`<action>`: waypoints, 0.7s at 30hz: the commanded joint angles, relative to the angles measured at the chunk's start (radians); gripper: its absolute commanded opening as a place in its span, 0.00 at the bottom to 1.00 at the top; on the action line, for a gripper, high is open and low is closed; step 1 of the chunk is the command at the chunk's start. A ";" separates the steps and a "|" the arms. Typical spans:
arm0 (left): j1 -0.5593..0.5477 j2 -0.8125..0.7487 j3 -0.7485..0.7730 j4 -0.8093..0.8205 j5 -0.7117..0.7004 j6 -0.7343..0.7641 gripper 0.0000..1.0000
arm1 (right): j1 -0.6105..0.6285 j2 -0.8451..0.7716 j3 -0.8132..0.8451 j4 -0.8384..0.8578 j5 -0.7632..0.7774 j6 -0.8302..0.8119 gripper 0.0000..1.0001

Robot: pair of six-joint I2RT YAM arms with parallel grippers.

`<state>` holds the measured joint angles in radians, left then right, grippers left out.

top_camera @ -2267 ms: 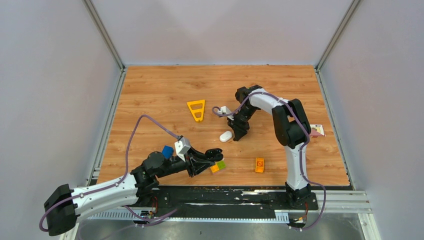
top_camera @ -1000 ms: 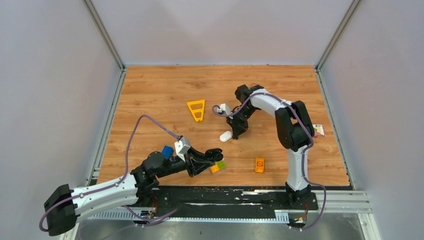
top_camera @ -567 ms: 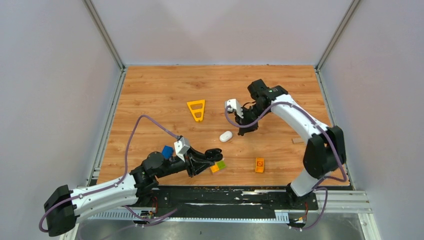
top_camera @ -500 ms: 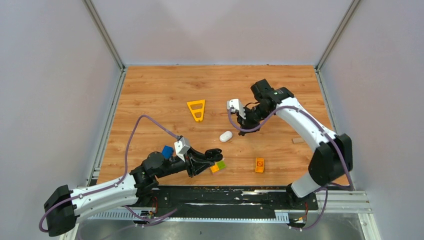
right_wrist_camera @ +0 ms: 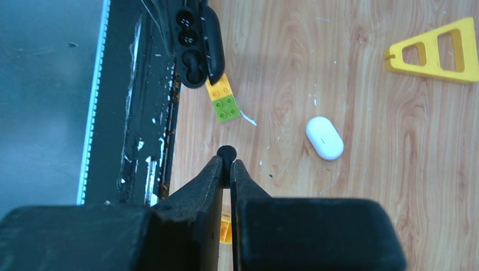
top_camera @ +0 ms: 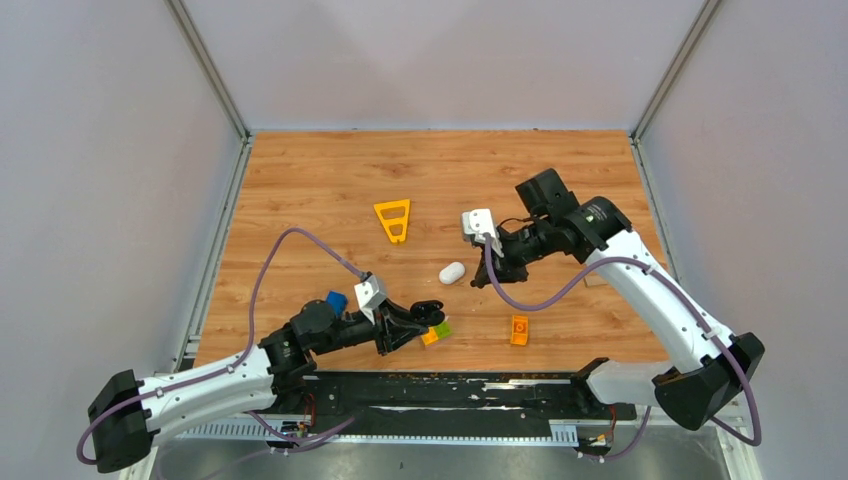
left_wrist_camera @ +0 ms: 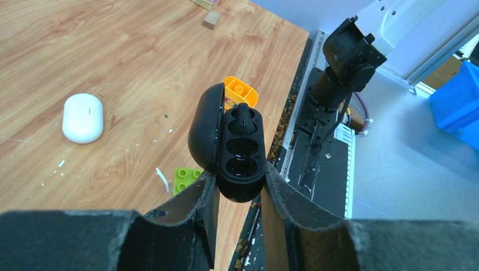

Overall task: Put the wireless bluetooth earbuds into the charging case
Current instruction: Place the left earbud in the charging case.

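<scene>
My left claw [left_wrist_camera: 237,183] is clamped on the black charging case [left_wrist_camera: 240,149], lid open, with one black earbud [left_wrist_camera: 243,114] seated in its far well. A closed white case [top_camera: 452,272] lies on the bench [top_camera: 300,200]. Right of it, my right claw [right_wrist_camera: 226,172] pinches a second black earbud [right_wrist_camera: 226,152].

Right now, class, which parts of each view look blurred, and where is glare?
Left wrist: near fingers blurred, open black case sharp, glinting inside. Right wrist: fingers soft, black earbud and wooden table sharp. Top external: even light, soft shadows.
</scene>
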<state>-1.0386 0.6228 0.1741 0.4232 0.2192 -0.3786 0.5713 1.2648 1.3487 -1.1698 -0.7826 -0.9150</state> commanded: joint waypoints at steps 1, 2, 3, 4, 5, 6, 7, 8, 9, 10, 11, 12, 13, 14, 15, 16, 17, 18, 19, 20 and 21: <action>-0.003 -0.011 0.065 -0.044 0.000 0.041 0.00 | 0.031 -0.004 0.066 0.013 -0.086 0.064 0.04; -0.003 -0.016 0.066 -0.050 -0.002 0.042 0.00 | 0.042 0.001 0.078 0.014 -0.094 0.071 0.04; -0.003 -0.022 0.067 -0.057 -0.005 0.045 0.00 | 0.052 0.005 0.090 0.013 -0.100 0.078 0.04; -0.003 -0.026 0.071 -0.069 -0.006 0.048 0.00 | 0.064 0.009 0.099 0.012 -0.107 0.083 0.04; -0.003 -0.029 0.075 -0.081 -0.008 0.052 0.00 | 0.072 0.010 0.108 0.013 -0.115 0.089 0.04; -0.002 -0.030 0.079 -0.093 -0.011 0.056 0.00 | 0.077 0.012 0.116 0.013 -0.123 0.095 0.04; -0.003 -0.031 0.081 -0.101 -0.014 0.060 0.00 | 0.080 0.014 0.126 0.011 -0.129 0.099 0.04; -0.002 -0.029 0.082 -0.106 -0.014 0.061 0.00 | 0.080 0.014 0.133 0.010 -0.131 0.101 0.04; -0.002 -0.030 0.082 -0.106 -0.014 0.062 0.00 | 0.080 0.016 0.139 0.007 -0.132 0.100 0.04; -0.002 -0.027 0.081 -0.105 -0.014 0.061 0.00 | 0.081 0.018 0.144 0.005 -0.132 0.100 0.04; -0.003 -0.023 0.082 -0.103 -0.015 0.061 0.00 | 0.082 0.019 0.151 0.001 -0.132 0.099 0.04; -0.003 -0.020 0.083 -0.103 -0.015 0.061 0.00 | 0.084 0.020 0.156 -0.001 -0.132 0.099 0.04; -0.002 -0.013 0.086 -0.103 -0.015 0.061 0.00 | 0.086 0.021 0.162 -0.005 -0.134 0.099 0.04; -0.003 -0.007 0.087 -0.101 -0.015 0.062 0.00 | 0.087 0.021 0.168 -0.008 -0.137 0.099 0.04; -0.002 -0.001 0.089 -0.100 -0.013 0.063 0.00 | 0.088 0.021 0.173 -0.011 -0.142 0.099 0.04; -0.003 0.006 0.091 -0.097 -0.011 0.064 0.00 | 0.089 0.019 0.177 -0.010 -0.148 0.100 0.04; -0.003 0.011 0.093 -0.098 -0.009 0.064 0.00 | 0.088 0.018 0.181 -0.010 -0.155 0.104 0.04; -0.002 0.018 0.096 -0.098 -0.006 0.065 0.00 | 0.090 0.018 0.183 -0.010 -0.160 0.107 0.04; -0.003 0.023 0.098 -0.098 -0.004 0.066 0.00 | 0.091 0.019 0.187 -0.009 -0.165 0.109 0.05; -0.003 0.028 0.100 -0.097 -0.002 0.067 0.00 | 0.094 0.020 0.190 -0.007 -0.170 0.110 0.05; -0.002 0.034 0.100 -0.095 -0.001 0.068 0.00 | 0.096 0.023 0.193 -0.002 -0.175 0.112 0.05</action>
<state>-1.0386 0.6426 0.2256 0.3065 0.2096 -0.3328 0.6548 1.2873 1.4918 -1.1751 -0.8936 -0.8162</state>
